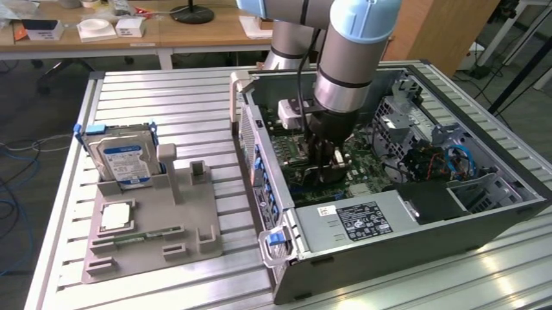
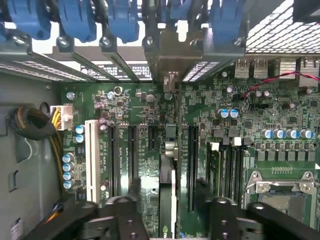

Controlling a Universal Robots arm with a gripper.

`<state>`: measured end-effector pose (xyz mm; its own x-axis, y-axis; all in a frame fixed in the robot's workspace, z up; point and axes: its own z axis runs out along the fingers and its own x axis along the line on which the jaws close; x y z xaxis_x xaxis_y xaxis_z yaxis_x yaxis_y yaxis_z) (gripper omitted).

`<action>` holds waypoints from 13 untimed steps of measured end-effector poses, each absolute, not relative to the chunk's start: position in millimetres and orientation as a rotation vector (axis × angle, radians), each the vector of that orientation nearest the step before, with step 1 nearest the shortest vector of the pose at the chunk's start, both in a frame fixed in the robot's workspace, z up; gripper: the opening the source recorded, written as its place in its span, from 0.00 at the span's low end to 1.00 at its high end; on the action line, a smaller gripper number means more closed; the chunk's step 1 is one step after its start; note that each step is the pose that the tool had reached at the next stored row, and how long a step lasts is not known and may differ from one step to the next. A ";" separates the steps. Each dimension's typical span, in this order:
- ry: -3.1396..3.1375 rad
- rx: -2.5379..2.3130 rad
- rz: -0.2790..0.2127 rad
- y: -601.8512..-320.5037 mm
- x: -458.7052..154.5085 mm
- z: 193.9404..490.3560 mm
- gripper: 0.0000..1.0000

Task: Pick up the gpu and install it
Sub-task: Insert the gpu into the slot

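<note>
So in the exterior view the arm is reaching straight down into the open grey metal computer case (image 1: pixel 362 258) lying on its side on the slatted aluminium table (image 1: pixel 155 110). The black gripper (image 1: pixel 329 173) sits low over the green motherboard (image 1: pixel 366 169), roughly mid-board. I can't really pick out the card from this angle, the wrist and fingers are in the way. Off to the exterior view's left there's the grey plastic parts holder (image 1: pixel 147 226) with the silver hard drive with the blue-white label (image 1: pixel 123 159) standing in it. The upright slots beside the drive look empty.

The wrist view is where it gets clear. The thin dark green-black gpu card (image 2: pixel 168 200) is seen edge-on as a narrow slab running straight away from the camera, standing up from the board among the long black expansion slots (image 2: pixel 132 150), with its metal bracket (image 2: pixel 172 57) up at the rear slot openings under the blue plastic latches (image 2: pixel 120 17). The two black fingers (image 2: pixel 132 187) stand spread, one on each side of the card, with a visible gap to it on both sides, so I'd say they're not pinching it. Long axis of the card runs parallel to the slots and dead centre between the fingers. Looks seated to me, though I can't confirm it's fully down.
</note>
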<state>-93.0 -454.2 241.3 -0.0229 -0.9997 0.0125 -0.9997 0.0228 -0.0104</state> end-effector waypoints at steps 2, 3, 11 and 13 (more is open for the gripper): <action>-2.246 2.195 0.025 -454.1 -93.0 249.5 0.57; -2.246 2.195 0.025 -454.2 -93.0 253.8 0.57; -2.250 2.199 0.016 -454.2 -92.9 273.6 0.56; -2.250 2.199 0.016 -454.1 -92.9 273.6 0.49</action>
<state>-92.9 -454.1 273.6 -0.0231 -0.9997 0.0037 -0.9997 0.0230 -0.0106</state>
